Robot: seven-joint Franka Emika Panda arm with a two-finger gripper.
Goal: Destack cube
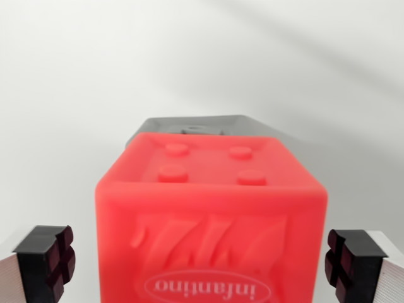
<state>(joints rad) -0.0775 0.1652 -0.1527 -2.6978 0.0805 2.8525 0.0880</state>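
Note:
A red soft cube (211, 214) fills the lower middle of the wrist view, its recessed top face bearing raised studs and its near side an embossed zebra and the word "infantino" upside down. Just behind it shows the top of a dark grey cube (202, 125); which of the two is higher I cannot tell. My gripper (202, 262) is open, its black pads (47, 259) standing either side of the red cube with a gap on each side, touching nothing.
A plain white surface (95, 76) surrounds the cubes on every side, with a soft shadow band at the upper right.

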